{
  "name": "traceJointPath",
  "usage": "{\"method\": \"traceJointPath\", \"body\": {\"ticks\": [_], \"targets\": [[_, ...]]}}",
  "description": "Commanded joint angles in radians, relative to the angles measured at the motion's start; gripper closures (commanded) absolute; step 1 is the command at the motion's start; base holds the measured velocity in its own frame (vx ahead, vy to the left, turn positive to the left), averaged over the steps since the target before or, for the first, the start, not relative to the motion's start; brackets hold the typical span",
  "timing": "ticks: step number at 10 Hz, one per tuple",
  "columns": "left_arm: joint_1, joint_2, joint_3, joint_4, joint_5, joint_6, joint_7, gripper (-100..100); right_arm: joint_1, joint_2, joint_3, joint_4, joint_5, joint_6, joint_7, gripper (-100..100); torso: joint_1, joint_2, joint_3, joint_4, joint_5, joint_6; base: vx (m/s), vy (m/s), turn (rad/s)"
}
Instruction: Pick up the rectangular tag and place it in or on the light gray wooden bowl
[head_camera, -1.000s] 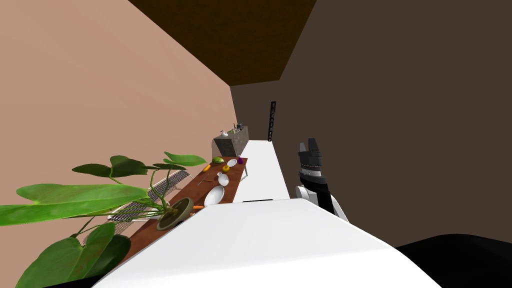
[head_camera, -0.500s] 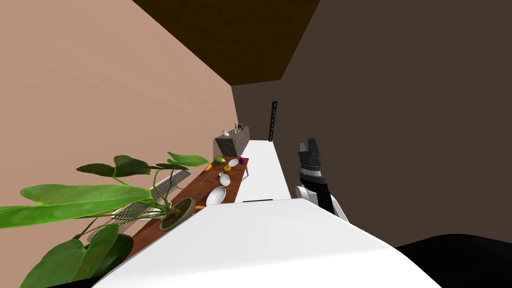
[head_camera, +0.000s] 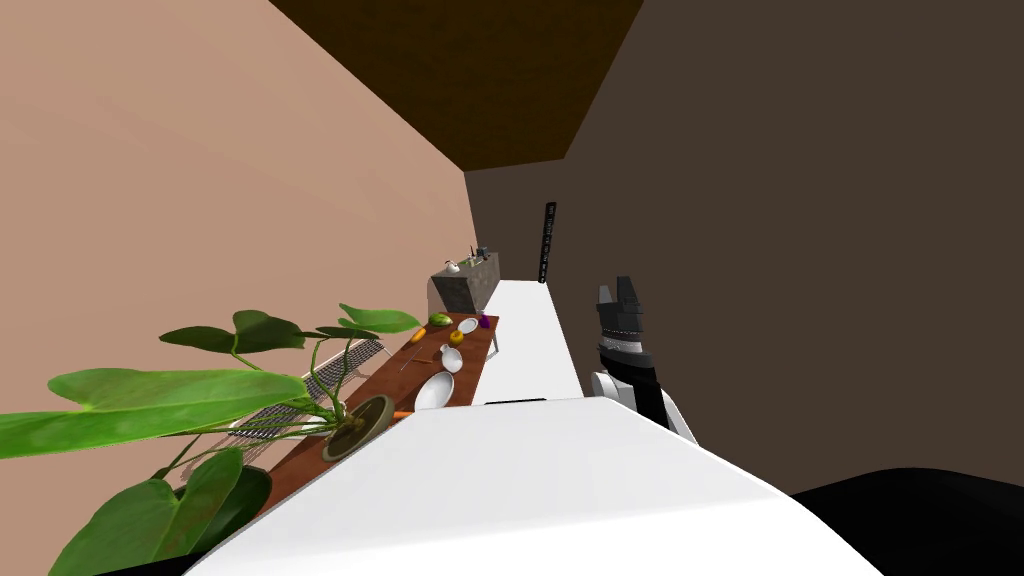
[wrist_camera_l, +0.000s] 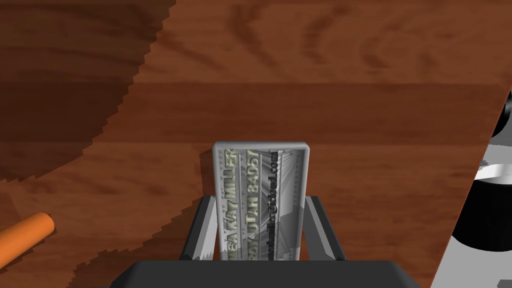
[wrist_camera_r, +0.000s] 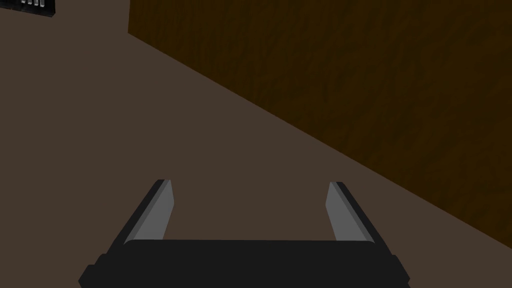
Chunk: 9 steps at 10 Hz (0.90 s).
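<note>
Head view: a long brown worktop is seen on the left side. A broad-leaved potted plant stands at its near end. Just beyond the plant lies a white bowl, and smaller dishes and fruit are noted further along. This bowl is taken to be the target, though its material cannot be told. The right hand is held up beside the chest, well apart from the worktop.

Left wrist view: the left hand is closed on the tag, a grey rectangular plate with raised lettering. Its two long sides are pressed by the fingers, and its far end juts past the fingertips. Brown wood grain of the worktop is seen behind it, partly in shadow. An orange rod lies off to one side, apart from the tag. Whether the tag is clear of the wood cannot be told.

Right wrist view: the right hand is empty, with its fingers spread wide.

Step in hand, as judged: the grasp is made and the carry to the bowl is due. The next move calls for a lift clear of the wood. The tag is then to be brought over the bowl's hollow, kept clear of the plant's leaves, and let go low so that it does not bounce out.
</note>
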Motion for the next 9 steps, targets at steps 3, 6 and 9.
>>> {"method": "traceJointPath", "body": {"ticks": [3,6,9], "targets": [[0.0,0.0,0.0,0.0,0.0,-0.001,0.0,100,0.0,0.0,0.0,0.0,0.0,0.0,0.0,0,0.001,0.0,0.0,0.0,0.0,0.0,0.0,0.0,0.0],[0.0,0.018,0.013,-0.024,-0.005,0.039,0.004,100,0.0,0.0,0.0,0.0,0.0,0.0,0.0,0,-0.001,0.0,0.0,0.0,0.0,0.0,-0.008,-0.032,-0.028],[-0.002,0.045,0.034,-0.044,-0.009,0.088,0.003,100,0.0,0.0,0.0,0.0,0.0,0.0,0.0,0,-0.002,0.001,0.0,0.0,0.0,0.0,-0.02,-0.051,-0.039]]}}
